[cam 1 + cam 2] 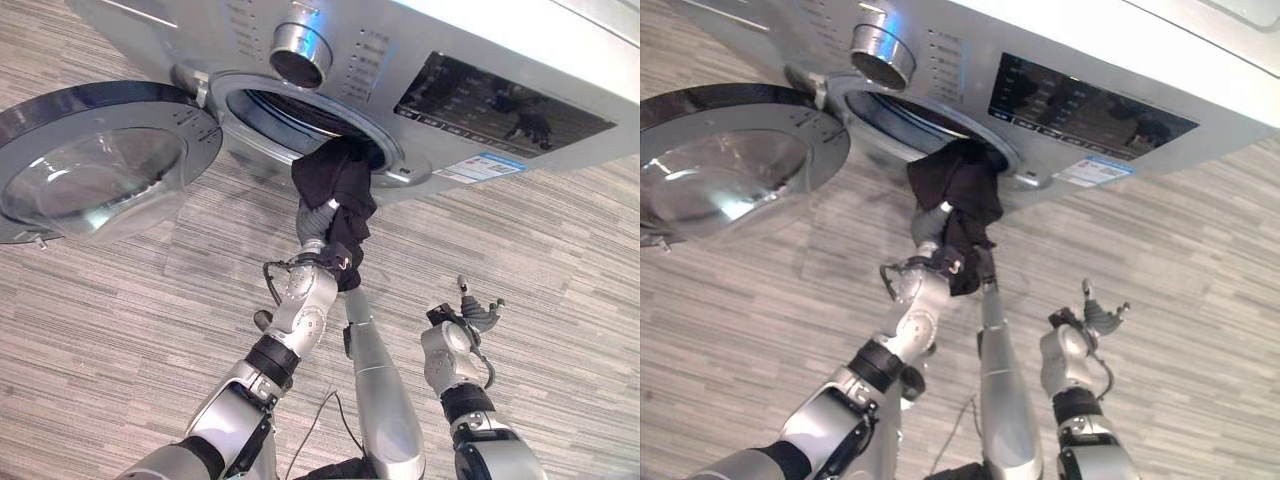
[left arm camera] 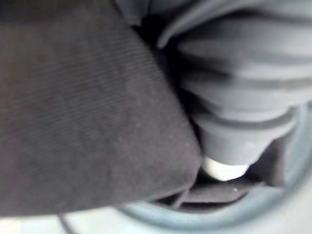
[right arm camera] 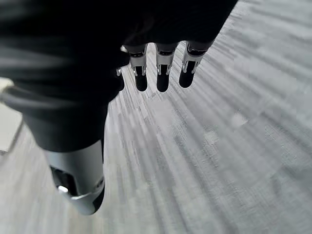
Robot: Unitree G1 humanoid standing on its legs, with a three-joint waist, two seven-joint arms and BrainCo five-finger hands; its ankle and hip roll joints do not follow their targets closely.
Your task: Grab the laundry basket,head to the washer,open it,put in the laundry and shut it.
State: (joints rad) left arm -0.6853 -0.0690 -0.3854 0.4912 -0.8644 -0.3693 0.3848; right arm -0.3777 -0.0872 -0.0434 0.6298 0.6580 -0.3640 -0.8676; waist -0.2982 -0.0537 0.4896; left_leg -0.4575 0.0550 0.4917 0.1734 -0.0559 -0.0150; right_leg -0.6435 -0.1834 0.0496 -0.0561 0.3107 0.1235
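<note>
Now the black garment hangs over the lower lip of the washer opening, half inside, with the left hand gripping it, fingers hidden. It looks soft, light and floppy, best bunched at its dangling fold. Below the washer, the right hand hovers relaxed and empty.

No text, number or brand can be made out anywhere. The washer has a dark control panel with pale markings, rows of small marks on either side of its silver dial, and a white and blue sticker just below the panel, but all of this print is too small and blurred to read.
</note>
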